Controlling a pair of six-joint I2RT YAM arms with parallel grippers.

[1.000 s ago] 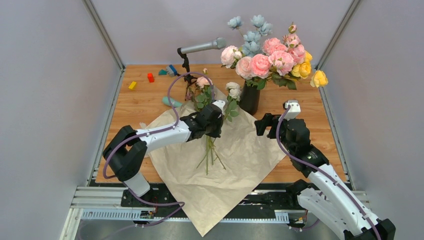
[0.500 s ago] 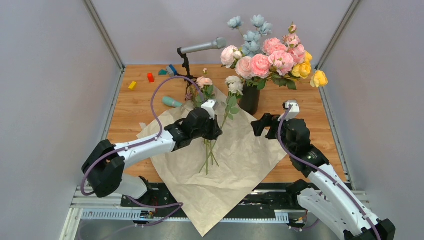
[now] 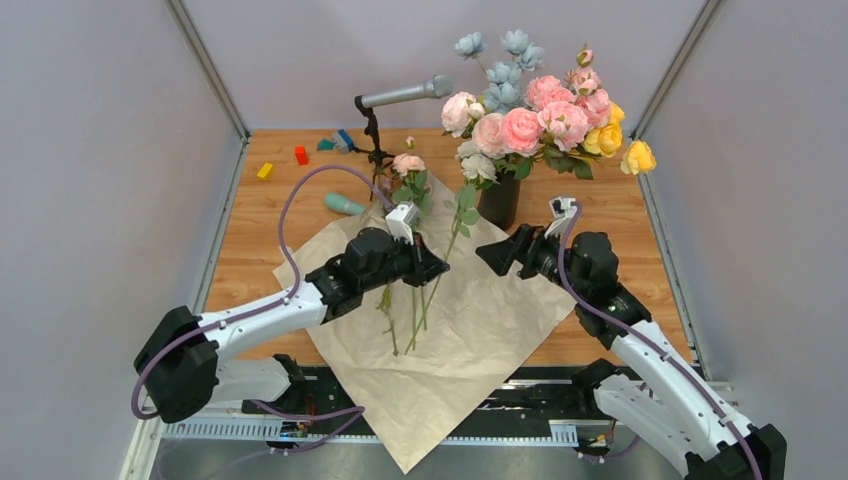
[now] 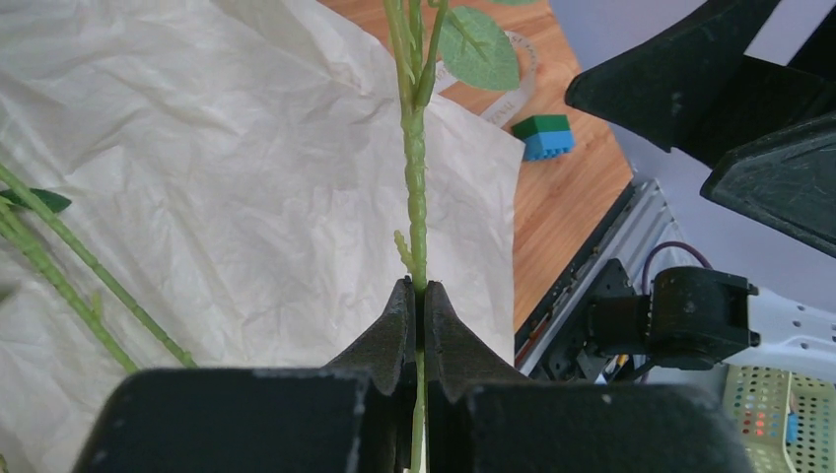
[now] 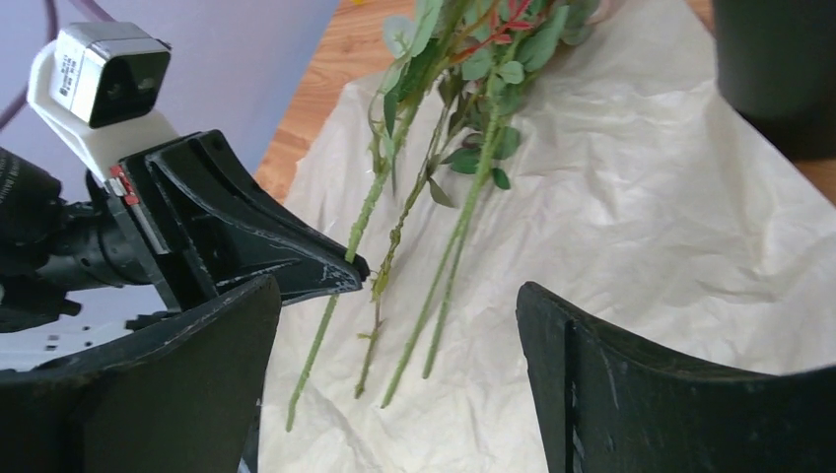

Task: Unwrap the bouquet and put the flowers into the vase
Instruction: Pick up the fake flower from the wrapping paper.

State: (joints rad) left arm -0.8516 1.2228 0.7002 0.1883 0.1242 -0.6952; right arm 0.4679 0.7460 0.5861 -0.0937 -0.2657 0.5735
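- One flower stem (image 4: 414,177) is being pinched tight by the left tool (image 3: 436,271), left of the vase (image 3: 498,203).
- Right tool (image 3: 492,254) is hanging wide open near the vase.

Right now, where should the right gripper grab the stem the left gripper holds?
Probably the bare stretch of stem between the left gripper and the leaves, from the right: it's thin, straight and clear of the other stems there.

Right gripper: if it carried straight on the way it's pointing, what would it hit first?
Probably the flowers: their green stems hang before the right gripper, between its open fingers, over the paper. The left gripper, pinching one stem, sits beside that line; depth is unclear.
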